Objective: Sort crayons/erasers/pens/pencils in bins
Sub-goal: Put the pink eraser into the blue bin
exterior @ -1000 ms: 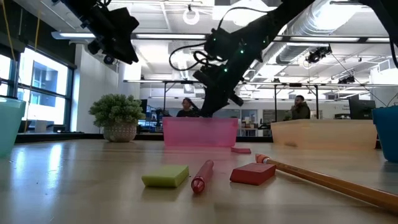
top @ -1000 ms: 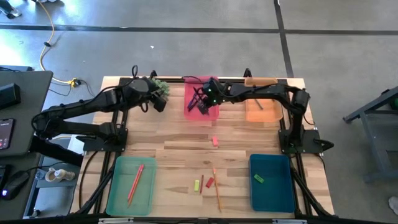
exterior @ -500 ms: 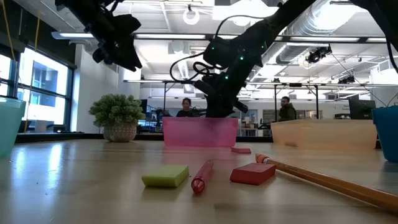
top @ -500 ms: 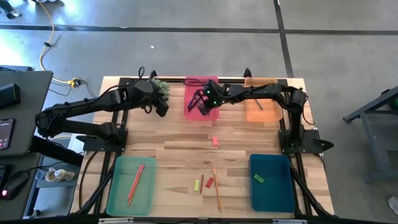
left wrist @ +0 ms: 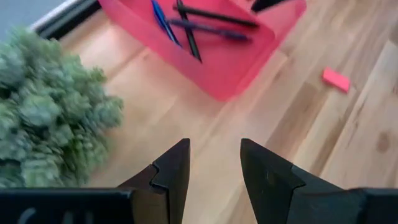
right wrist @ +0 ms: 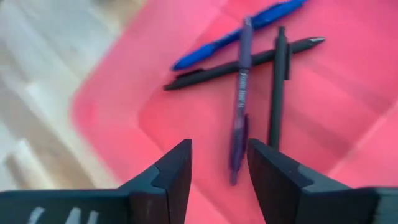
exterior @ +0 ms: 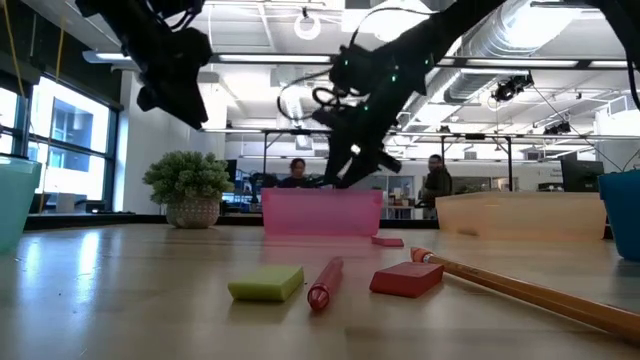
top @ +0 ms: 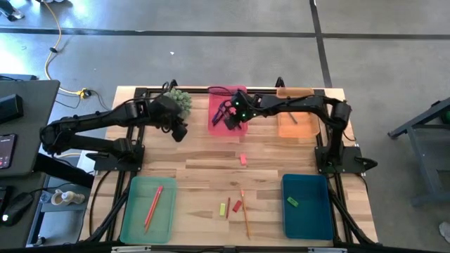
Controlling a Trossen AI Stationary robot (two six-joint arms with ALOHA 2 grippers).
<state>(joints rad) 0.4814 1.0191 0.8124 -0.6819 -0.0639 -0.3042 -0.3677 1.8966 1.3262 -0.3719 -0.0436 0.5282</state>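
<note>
My right gripper (right wrist: 219,165) stands open above the pink bin (top: 228,109), at the table's far middle. In the bin lie a blue pen (right wrist: 236,34), a purple pen (right wrist: 240,93) and two black pens (right wrist: 277,87). The purple pen's end shows between my right fingers, lying on the bin's floor below them. My left gripper (left wrist: 214,162) is open with nothing between its fingers, over bare table between the potted plant (top: 181,98) and the pink bin. An orange pencil (top: 245,213), a red eraser (top: 237,206) and a yellow-green eraser (top: 222,209) lie near the front edge.
The orange bin (top: 295,119) at the far right holds a dark stick. The green bin (top: 149,209) at the near left holds a pencil (top: 153,206). The blue bin (top: 307,206) at the near right holds a green eraser (top: 292,202). A pink eraser (top: 243,159) lies mid-table.
My right gripper has opened above the pink bin, staying in place while its wrist rolled a little. My left gripper has tipped downward and sunk a little beside the plant, still open.
</note>
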